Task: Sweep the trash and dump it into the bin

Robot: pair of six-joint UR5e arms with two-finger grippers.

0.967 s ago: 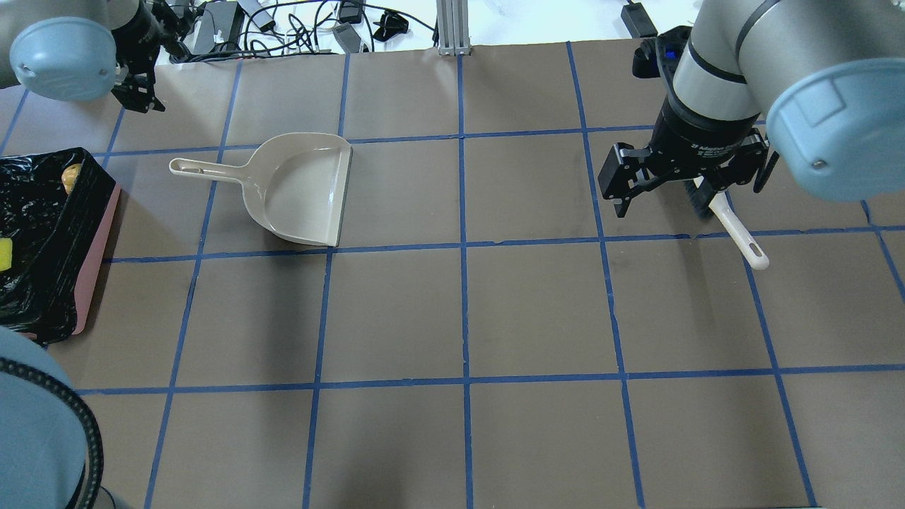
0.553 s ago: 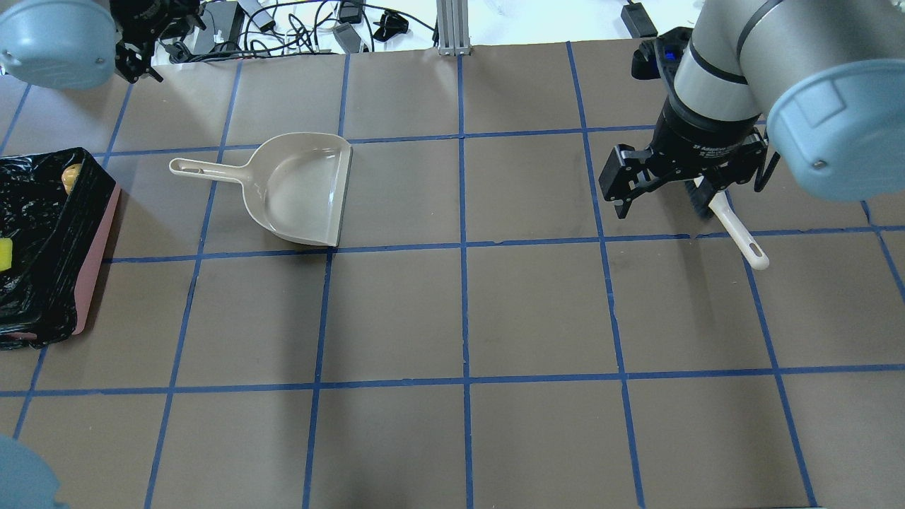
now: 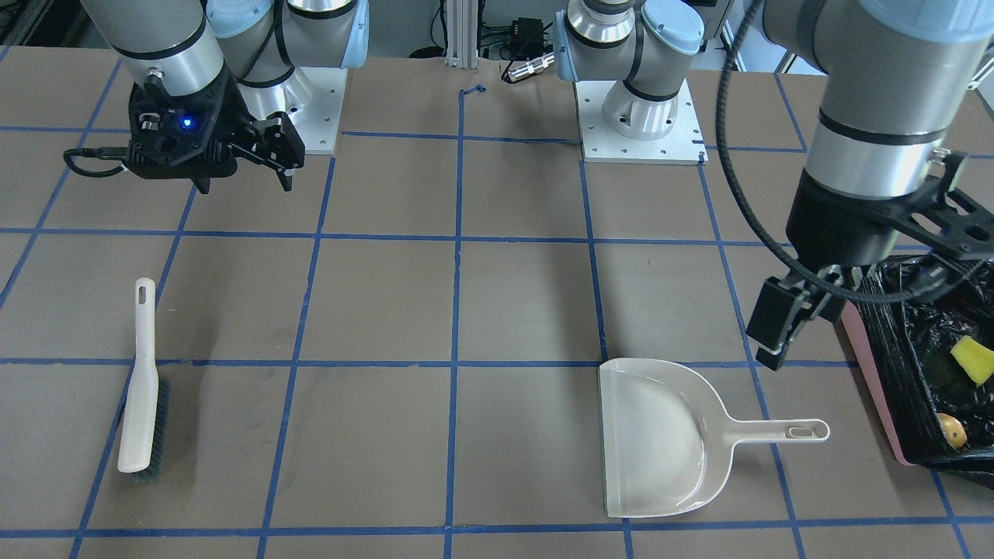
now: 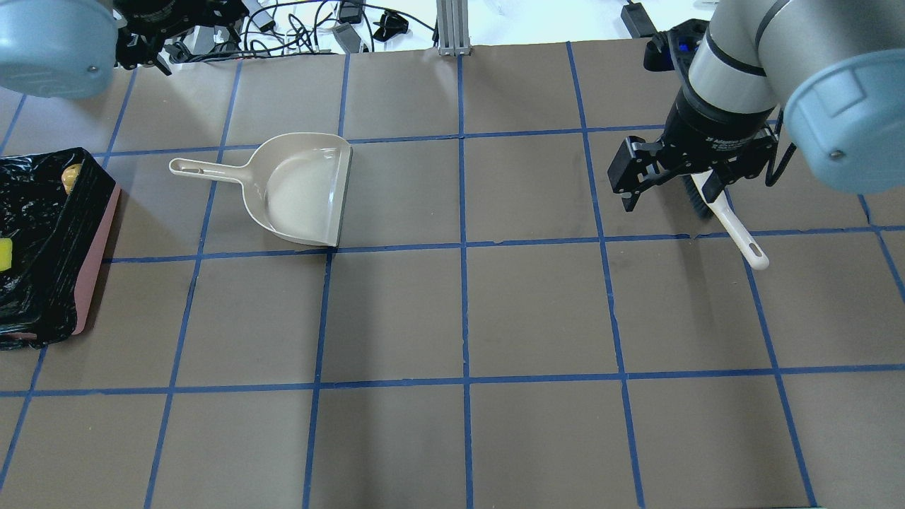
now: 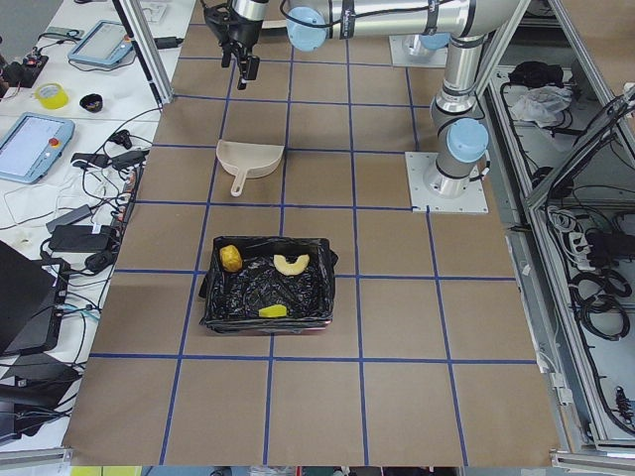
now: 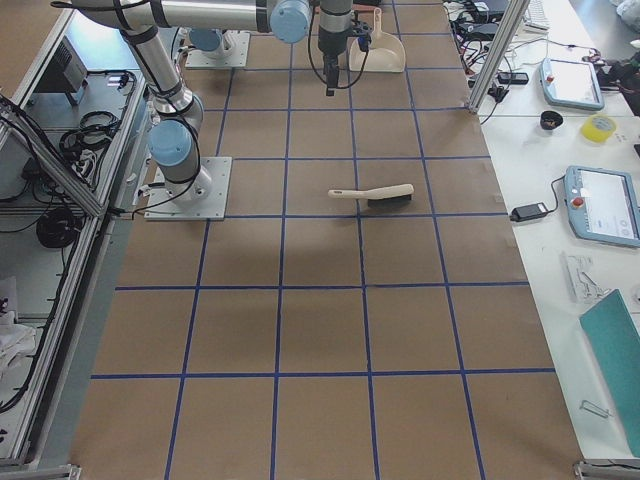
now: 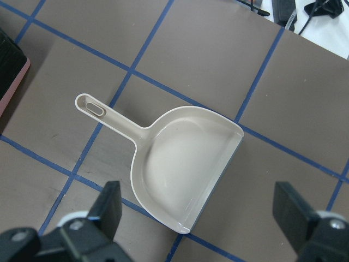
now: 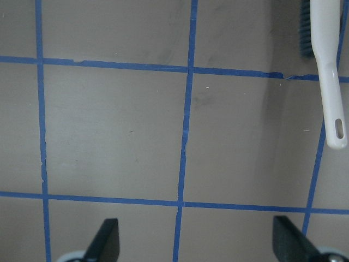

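Observation:
The trash lies inside the bin (image 5: 210, 294), a pink container with a black liner at the table's left end: an amber lump (image 5: 230, 258), a croissant-like piece (image 5: 291, 264) and a yellow wedge (image 5: 273, 311). The lump (image 3: 951, 431) and wedge (image 3: 972, 360) also show from the front. The beige dustpan (image 4: 304, 191) lies flat with nothing in it, and my left gripper (image 7: 199, 210) hovers high over it, open. The brush (image 3: 140, 388) lies on the table at the right. My right gripper (image 4: 696, 180) hangs off to the side of it, nearer its handle end, open and holding nothing.
Brown table with a blue tape grid. Cables and power bricks (image 4: 304, 25) lie past the far edge, by a metal post (image 4: 452, 28). The bin's pink wall (image 4: 95, 261) sits at the left edge. Tablets and tools lie on side benches (image 6: 590, 150).
My left arm has risen and moved right, away from the bin, and its elbow has left the lower-left of the overhead view. The right gripper has shifted slightly right. Dustpan and brush stay put.

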